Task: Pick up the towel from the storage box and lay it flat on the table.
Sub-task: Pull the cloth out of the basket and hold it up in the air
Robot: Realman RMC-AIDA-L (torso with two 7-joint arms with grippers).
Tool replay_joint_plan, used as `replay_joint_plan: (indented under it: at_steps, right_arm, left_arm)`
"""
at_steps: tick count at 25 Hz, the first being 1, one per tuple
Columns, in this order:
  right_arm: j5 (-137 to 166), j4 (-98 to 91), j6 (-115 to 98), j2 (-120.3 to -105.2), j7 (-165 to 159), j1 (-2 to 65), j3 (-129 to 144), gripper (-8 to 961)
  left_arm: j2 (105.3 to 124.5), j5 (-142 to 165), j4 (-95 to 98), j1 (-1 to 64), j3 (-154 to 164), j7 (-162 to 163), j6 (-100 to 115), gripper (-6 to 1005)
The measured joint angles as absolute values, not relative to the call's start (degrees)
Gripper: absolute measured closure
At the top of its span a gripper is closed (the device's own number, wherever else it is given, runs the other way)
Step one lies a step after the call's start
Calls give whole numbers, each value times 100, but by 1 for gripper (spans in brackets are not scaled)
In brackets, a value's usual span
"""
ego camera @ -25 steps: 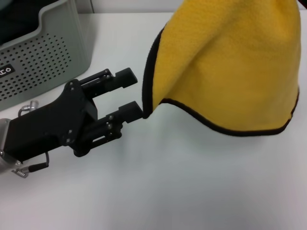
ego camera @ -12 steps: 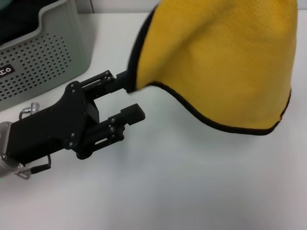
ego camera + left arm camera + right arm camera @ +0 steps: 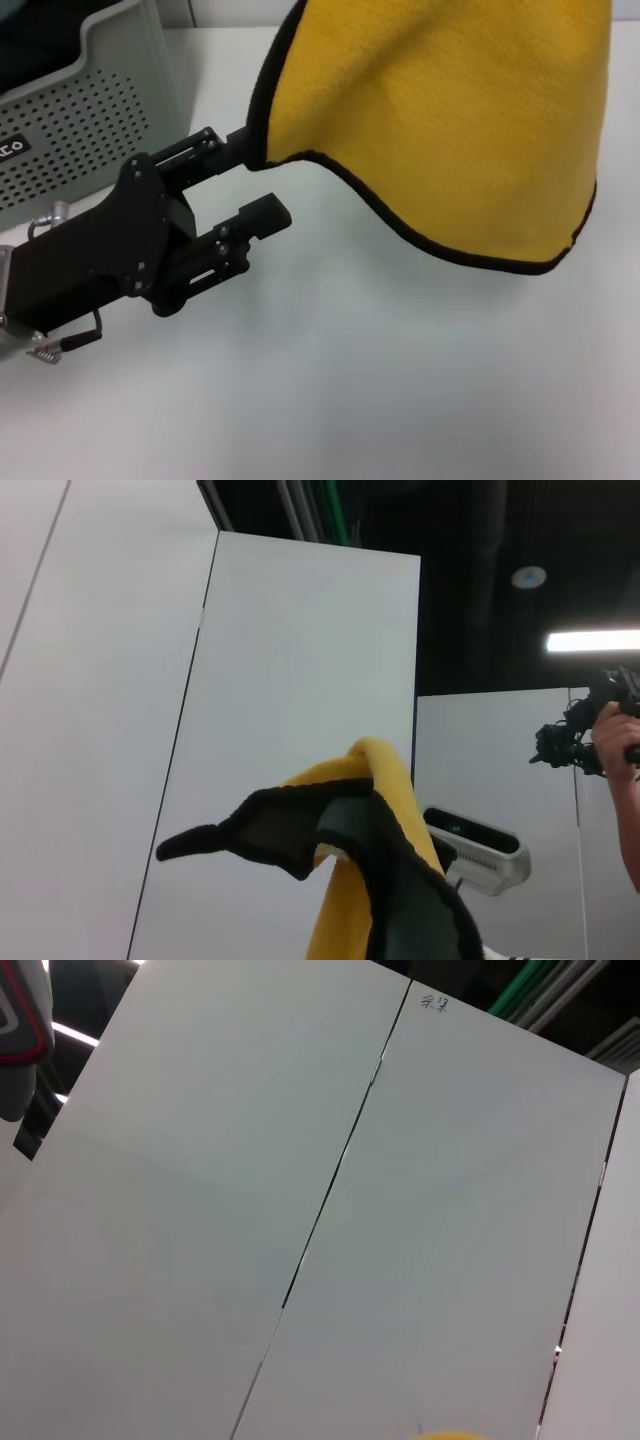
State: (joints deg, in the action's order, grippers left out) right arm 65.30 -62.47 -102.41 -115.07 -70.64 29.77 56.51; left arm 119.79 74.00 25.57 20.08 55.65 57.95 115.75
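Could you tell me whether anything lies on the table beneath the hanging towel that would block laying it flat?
Nothing visible does. The towel hangs above bare table; the storage box sits off to the left, and the left gripper reaches its corner.

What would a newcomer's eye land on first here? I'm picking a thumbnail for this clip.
First, the towel: a big mustard-yellow cloth with a black edge, hanging in the air over the table at upper right of the head view. Next, the left gripper, black, reaching from lower left with open fingers at the towel's near corner. The storage box stands at far left.
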Motion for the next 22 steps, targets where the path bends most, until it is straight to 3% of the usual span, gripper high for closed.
replay_joint_plan:
  at_steps: [10,16,22]
  right_arm:
    - [6546,-6240,-10128,-11518,-7067,3034,5685,932]
    - [6601,-6240,-10077,-11529,-7067,3053,5703,928]
    - [6628,-6217,-10055,-11541,-7067,3065,5704,925]
  left_arm:
    - [11998,7166,2196,2099,5594,5467,11589,426]
    - [12010,6956,2066,2100,5609,5370,11613,625]
    - [12027,6952,2008,2149,5613,5361,11619,695]
